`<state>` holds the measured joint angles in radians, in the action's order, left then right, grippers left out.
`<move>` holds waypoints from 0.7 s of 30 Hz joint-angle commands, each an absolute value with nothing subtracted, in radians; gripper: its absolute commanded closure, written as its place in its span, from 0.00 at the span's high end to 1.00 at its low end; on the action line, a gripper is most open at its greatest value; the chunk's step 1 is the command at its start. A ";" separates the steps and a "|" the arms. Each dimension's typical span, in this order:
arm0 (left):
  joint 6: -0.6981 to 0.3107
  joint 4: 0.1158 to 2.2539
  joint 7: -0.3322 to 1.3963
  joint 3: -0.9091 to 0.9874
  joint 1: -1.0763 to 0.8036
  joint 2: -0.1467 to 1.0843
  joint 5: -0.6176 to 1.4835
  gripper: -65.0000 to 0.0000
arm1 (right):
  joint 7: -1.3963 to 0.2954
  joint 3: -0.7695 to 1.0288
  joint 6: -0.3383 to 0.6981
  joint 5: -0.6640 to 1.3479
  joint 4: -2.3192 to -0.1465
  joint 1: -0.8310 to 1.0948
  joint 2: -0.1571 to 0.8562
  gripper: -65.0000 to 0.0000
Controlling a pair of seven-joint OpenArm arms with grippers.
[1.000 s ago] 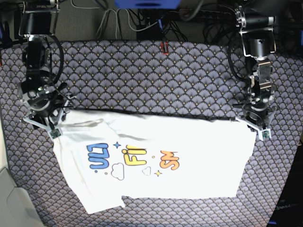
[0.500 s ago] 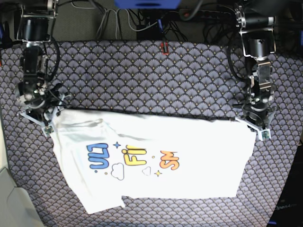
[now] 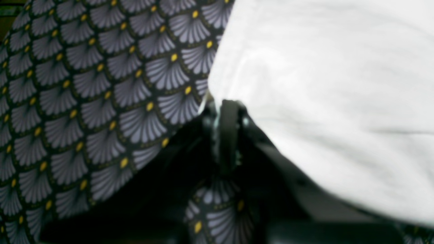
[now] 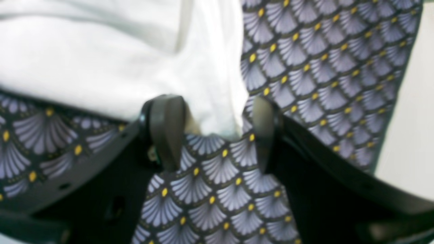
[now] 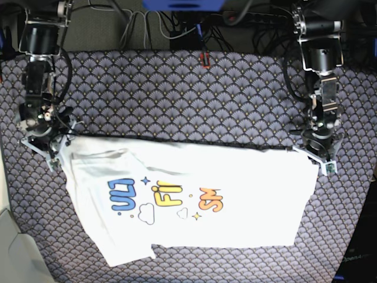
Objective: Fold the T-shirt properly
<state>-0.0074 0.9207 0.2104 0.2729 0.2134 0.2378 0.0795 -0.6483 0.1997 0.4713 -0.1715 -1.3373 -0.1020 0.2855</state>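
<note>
The white T-shirt [image 5: 235, 177] lies flat on the patterned cloth, print side up, with blue, yellow and orange letters; its lower part is folded over. My left gripper [image 5: 325, 165], at the right of the base view, is shut on the shirt's top right corner. The left wrist view shows its fingers [image 3: 228, 112] pinched on the white fabric [image 3: 322, 84]. My right gripper [image 5: 54, 157] is at the shirt's top left corner. In the right wrist view it [image 4: 217, 135] is open, with the corner of the shirt [image 4: 101, 67] lying between the two fingers.
A fan-patterned purple tablecloth [image 5: 177, 100] covers the table. Cables and a small red object [image 5: 205, 59] lie along the back edge. The table's left edge [image 5: 5, 194] is close to my right gripper, with pale floor beyond.
My right arm has drawn left and slightly down, at the shirt's top left corner. The shirt and my left arm have stayed still.
</note>
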 commanded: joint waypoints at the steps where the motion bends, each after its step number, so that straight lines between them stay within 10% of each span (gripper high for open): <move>1: -0.004 0.929 0.220 0.277 0.226 0.249 0.073 0.03 | -0.615 0.202 0.466 -0.168 -1.340 -0.128 0.300 0.51; 6: -0.004 0.929 0.220 0.277 0.226 0.249 0.071 0.03 | -0.558 0.205 0.466 -0.166 -1.251 -0.131 0.303 0.39; 11: -0.004 0.938 0.223 0.277 0.217 0.263 0.071 0.02 | -0.553 0.206 0.466 -0.166 -1.237 -0.131 0.314 0.00; 21: -0.005 1.075 0.234 0.277 0.143 0.272 0.070 0.01 | -0.558 0.208 0.466 -0.166 -1.423 -0.041 0.326 0.00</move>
<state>-0.0143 1.0554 0.2569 0.2729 0.1215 0.2569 0.0723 -0.5720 0.2008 0.4747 -0.1646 -1.4033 -0.0242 0.3080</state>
